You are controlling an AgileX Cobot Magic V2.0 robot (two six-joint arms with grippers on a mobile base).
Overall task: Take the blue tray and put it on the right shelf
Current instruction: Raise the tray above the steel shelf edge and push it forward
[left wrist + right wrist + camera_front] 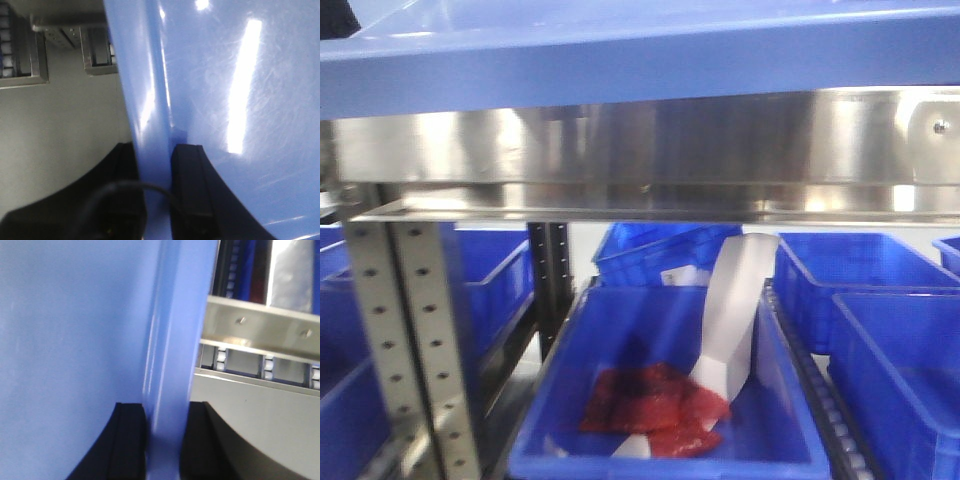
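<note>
The blue tray [620, 60] is held just above the front rail [650, 140] of the right shelf [420, 320], its rim pinched by left claw [156, 150] and right claw [164, 410]. Risk: underside caught on rail, or rim slipped if arms are driven unevenly.

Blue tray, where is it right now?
In the front view the blue tray spans the top of the picture, just above the shiny steel right shelf. The left gripper and right gripper each pinch its rim.
</note>
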